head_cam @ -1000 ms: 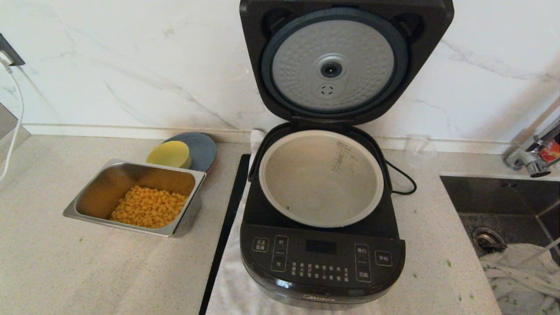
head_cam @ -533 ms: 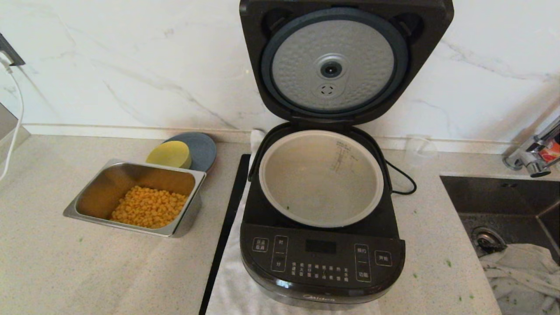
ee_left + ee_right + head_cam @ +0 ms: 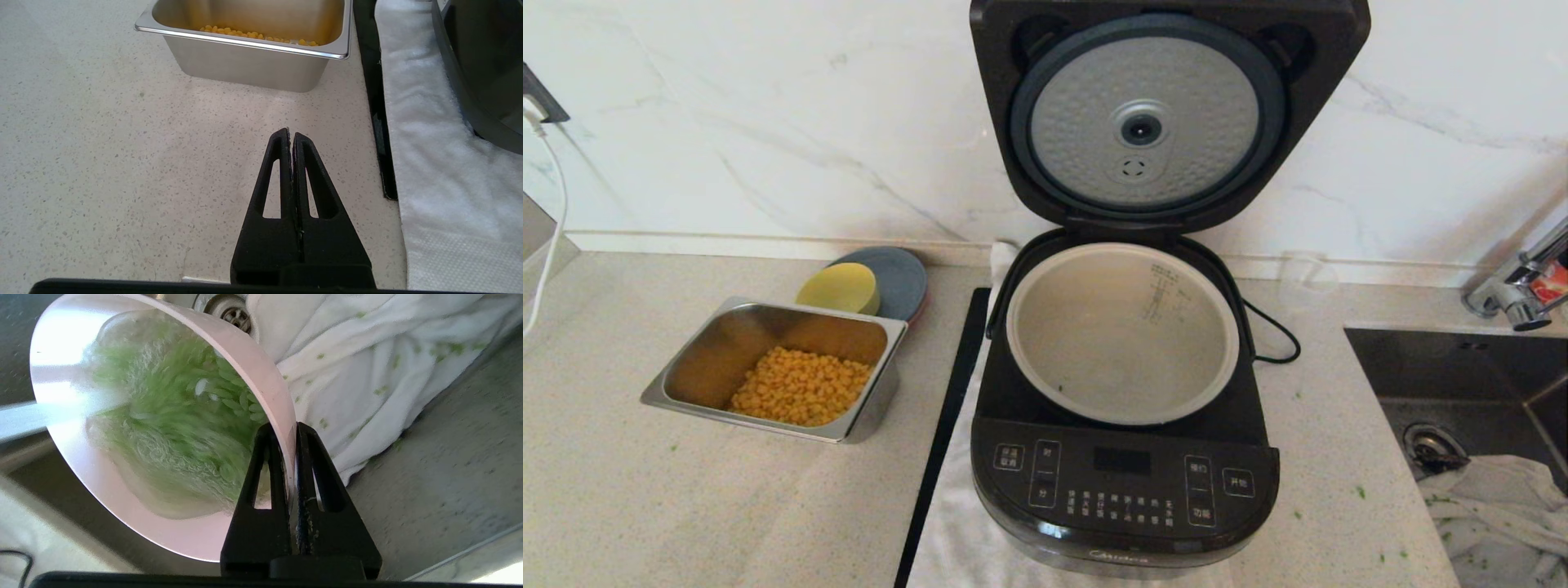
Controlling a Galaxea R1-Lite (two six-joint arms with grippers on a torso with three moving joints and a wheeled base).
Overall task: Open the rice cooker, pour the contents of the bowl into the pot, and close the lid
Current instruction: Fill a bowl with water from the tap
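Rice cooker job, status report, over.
Right pincer shut on pink bowl rim, herbs inside. Left pincer shut, parked. Lid up, pot clear.

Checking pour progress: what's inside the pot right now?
The pot in the open rice cooker looks nearly bare: grey floor, measuring marks, one small green fleck by the near wall. The near wall itself is hidden by the rim. The contents sit in the bowl, pinched by the right gripper.

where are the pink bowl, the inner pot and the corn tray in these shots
pink bowl (image 3: 171,535), right wrist view, on its outer wall near the claw.
inner pot (image 3: 1123,412), head view, on the near rim.
corn tray (image 3: 768,425), head view, on the near steel rim.
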